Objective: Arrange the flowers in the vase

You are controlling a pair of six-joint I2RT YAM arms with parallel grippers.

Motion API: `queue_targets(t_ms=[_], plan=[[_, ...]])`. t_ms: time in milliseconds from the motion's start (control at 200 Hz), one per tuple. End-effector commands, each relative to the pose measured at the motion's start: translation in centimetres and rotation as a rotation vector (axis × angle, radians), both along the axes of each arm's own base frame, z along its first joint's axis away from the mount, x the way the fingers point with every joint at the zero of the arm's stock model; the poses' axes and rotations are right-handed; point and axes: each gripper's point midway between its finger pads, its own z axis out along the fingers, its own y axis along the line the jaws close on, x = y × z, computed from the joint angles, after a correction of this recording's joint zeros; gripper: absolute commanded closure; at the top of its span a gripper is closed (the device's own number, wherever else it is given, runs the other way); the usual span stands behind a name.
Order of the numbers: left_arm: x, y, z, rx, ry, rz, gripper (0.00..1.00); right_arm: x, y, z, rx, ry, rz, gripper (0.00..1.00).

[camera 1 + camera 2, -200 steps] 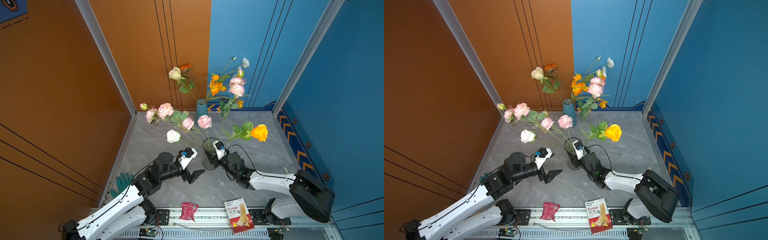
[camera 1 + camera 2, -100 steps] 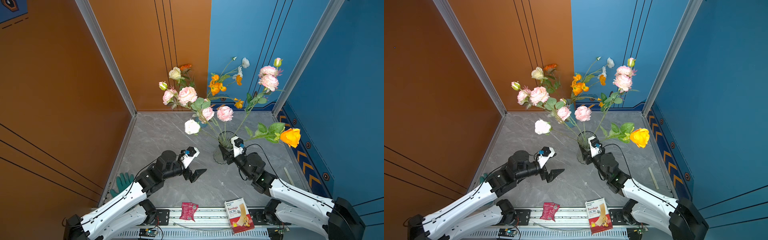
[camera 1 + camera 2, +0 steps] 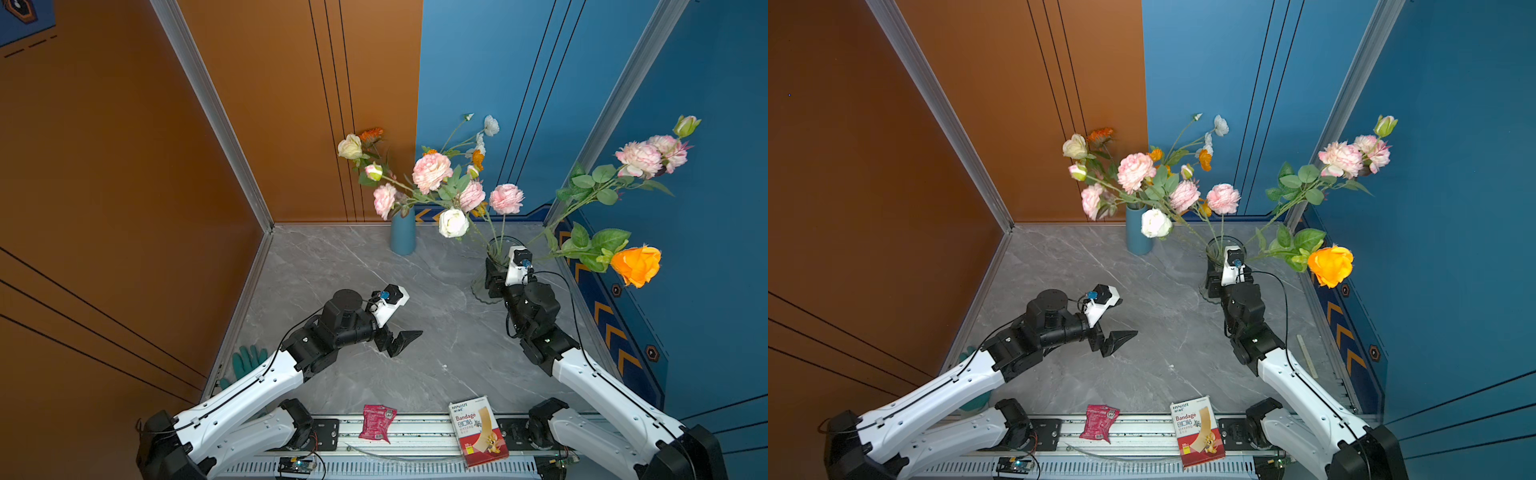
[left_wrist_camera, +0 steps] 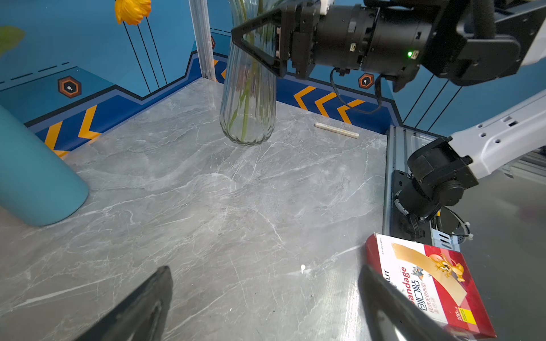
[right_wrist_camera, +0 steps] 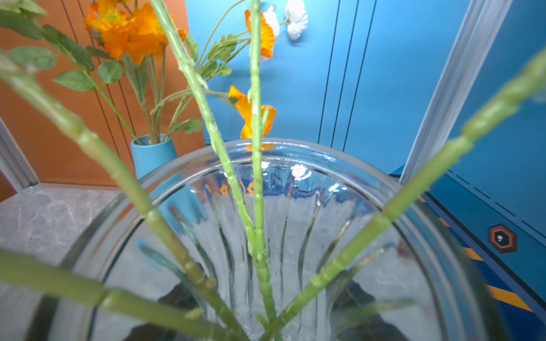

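- In both top views, your right gripper (image 3: 494,279) is clamped on the glass vase (image 3: 481,286), which is held up off the table. The flowers (image 3: 432,172) fan wide out of it, and an orange rose (image 3: 636,266) leans far past the rim. You seem to be placing the loaded vase. Go slowly and hold it upright, because those heavy heads could tip it.
- Your left gripper (image 3: 400,341) hangs over mid-table with its jaws apart and empty. It is free to steady a stem if needed. The blue vase (image 3: 403,232) at the back wall holds its own poppies (image 3: 478,158).
- In the left wrist view, the grip sits high on the glass vase (image 4: 248,112). Its base hangs above the marble table (image 4: 206,206). Confirm contact before you release.
- In the right wrist view, several green stems (image 5: 257,206) cross inside the vase mouth and run down to the bottom.
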Motion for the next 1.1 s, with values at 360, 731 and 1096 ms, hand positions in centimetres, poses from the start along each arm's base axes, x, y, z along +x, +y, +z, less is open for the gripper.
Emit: queue_targets(t_ms=[360, 731, 1096], plan=[[0.4, -2.6, 2.0, -0.005, -0.032, -0.090, 0.02, 6.2, -6.2, 11.5, 0.148, -0.323, -0.153, 0.77], [-1.0, -2.3, 3.8, -0.051, -0.053, -0.079, 0.02, 14.1, -7.2, 9.2, 0.121, -0.350, -0.136, 0.77], [0.0, -2.3, 4.2, -0.039, -0.084, -0.005, 0.02, 17.7, -7.3, 5.3, 0.119, -0.345, -0.083, 0.77]])
